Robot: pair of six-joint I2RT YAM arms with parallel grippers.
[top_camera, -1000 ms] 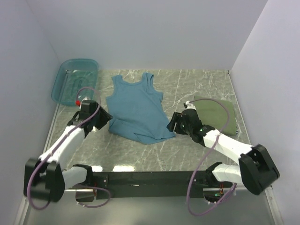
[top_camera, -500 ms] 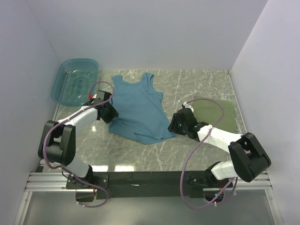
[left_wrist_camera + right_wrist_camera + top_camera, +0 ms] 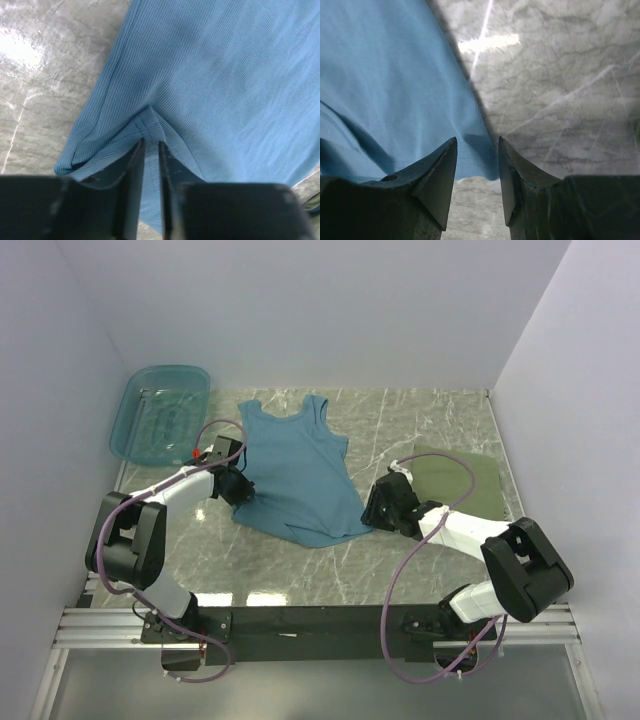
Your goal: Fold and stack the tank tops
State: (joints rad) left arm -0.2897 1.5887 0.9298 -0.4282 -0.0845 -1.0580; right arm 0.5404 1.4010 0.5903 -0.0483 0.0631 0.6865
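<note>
A teal-blue tank top (image 3: 295, 475) lies flat mid-table, straps toward the back wall. My left gripper (image 3: 243, 492) is at its lower left edge. In the left wrist view the jaws (image 3: 151, 142) are slightly apart over a puckered fold of the ribbed teal fabric (image 3: 225, 75). My right gripper (image 3: 372, 508) is at the hem's right corner. In the right wrist view it (image 3: 477, 142) stands open, its fingers straddling the corner of the teal hem (image 3: 385, 75) with a gap on each side. An olive green tank top (image 3: 470, 485) lies folded at the right.
A translucent teal plastic basin (image 3: 160, 425) stands at the back left corner against the wall. Grey marbled tabletop (image 3: 560, 75) shows between the two shirts and in front of them. White walls close in three sides.
The left arm swung right onto the teal top's left edge and its jaws narrowed over the fabric. The right gripper edged toward the hem corner and its jaws narrowed.
</note>
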